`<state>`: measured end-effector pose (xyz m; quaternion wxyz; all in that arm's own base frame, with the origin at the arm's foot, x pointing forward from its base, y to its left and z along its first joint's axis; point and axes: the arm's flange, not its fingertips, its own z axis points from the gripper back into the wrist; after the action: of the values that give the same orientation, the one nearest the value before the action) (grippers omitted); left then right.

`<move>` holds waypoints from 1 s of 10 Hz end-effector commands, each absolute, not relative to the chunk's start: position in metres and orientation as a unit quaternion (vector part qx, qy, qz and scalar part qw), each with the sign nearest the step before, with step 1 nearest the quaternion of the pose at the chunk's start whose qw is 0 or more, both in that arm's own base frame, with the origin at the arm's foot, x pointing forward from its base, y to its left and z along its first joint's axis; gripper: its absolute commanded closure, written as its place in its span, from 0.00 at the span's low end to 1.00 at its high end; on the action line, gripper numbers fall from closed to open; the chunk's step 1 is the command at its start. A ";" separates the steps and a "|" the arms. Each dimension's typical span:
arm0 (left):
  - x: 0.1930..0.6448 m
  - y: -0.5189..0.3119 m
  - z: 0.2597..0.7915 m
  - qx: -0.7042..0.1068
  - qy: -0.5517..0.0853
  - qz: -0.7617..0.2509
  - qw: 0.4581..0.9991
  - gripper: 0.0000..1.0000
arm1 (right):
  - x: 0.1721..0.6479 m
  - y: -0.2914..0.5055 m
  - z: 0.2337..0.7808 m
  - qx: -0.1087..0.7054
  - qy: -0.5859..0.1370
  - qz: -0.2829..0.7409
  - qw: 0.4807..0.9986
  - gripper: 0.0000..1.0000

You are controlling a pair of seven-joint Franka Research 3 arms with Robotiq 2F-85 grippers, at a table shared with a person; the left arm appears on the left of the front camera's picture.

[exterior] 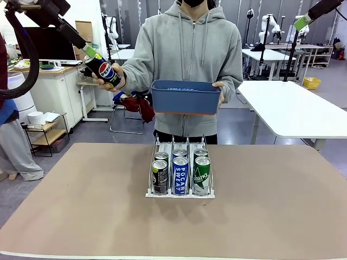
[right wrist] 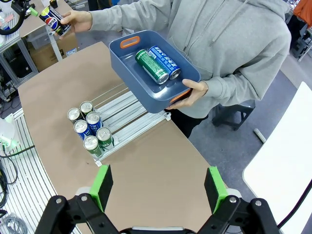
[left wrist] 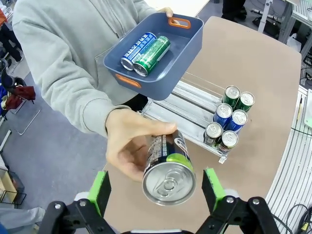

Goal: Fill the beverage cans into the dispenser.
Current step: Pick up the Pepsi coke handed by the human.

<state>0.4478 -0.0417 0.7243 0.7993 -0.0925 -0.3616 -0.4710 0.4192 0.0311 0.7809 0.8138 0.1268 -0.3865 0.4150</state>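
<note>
A person's hand (left wrist: 127, 146) holds a black Pepsi can (left wrist: 168, 168), top first, between the fingers of my left gripper (left wrist: 156, 191). That gripper is open, its green pads (left wrist: 100, 190) standing clear of the can on both sides. In the front view the Pepsi can (exterior: 103, 69) and my left gripper (exterior: 92, 57) are high at the left. The white wire dispenser (exterior: 179, 194) sits mid-table with several cans (exterior: 180, 174) at its front end. My right gripper (right wrist: 158, 189) hangs open high above the table, with nothing in it.
The person's other hand holds a blue bin (right wrist: 127, 61) over the dispenser's far end; a green can (right wrist: 152, 67) and a blue-and-white can (right wrist: 165, 62) lie in it. The brown tabletop (exterior: 81, 206) is bare around the dispenser (right wrist: 124, 109).
</note>
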 end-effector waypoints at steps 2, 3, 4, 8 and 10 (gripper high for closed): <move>0.456 -0.037 0.712 -0.132 -0.360 -0.484 0.787 0.00 | 0.419 0.031 0.781 0.127 -0.387 0.415 0.814 0.00; 0.455 -0.036 0.710 -0.137 -0.359 -0.482 0.787 0.00 | 0.419 0.031 0.781 0.127 -0.387 0.415 0.814 0.00; 0.457 -0.034 0.706 -0.139 -0.356 -0.482 0.789 0.00 | 0.419 0.031 0.781 0.127 -0.387 0.415 0.814 0.00; 0.462 -0.032 0.696 -0.148 -0.352 -0.477 0.792 0.00 | 0.419 0.031 0.781 0.127 -0.387 0.415 0.814 0.00; 0.464 -0.033 0.695 -0.151 -0.359 -0.475 0.789 0.00 | 0.419 0.031 0.781 0.127 -0.387 0.415 0.814 0.00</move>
<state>0.4635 -0.0391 0.7008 0.8025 -0.1408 -0.3470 -0.4645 0.4192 0.0311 0.7809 0.8139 0.1268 -0.3865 0.4150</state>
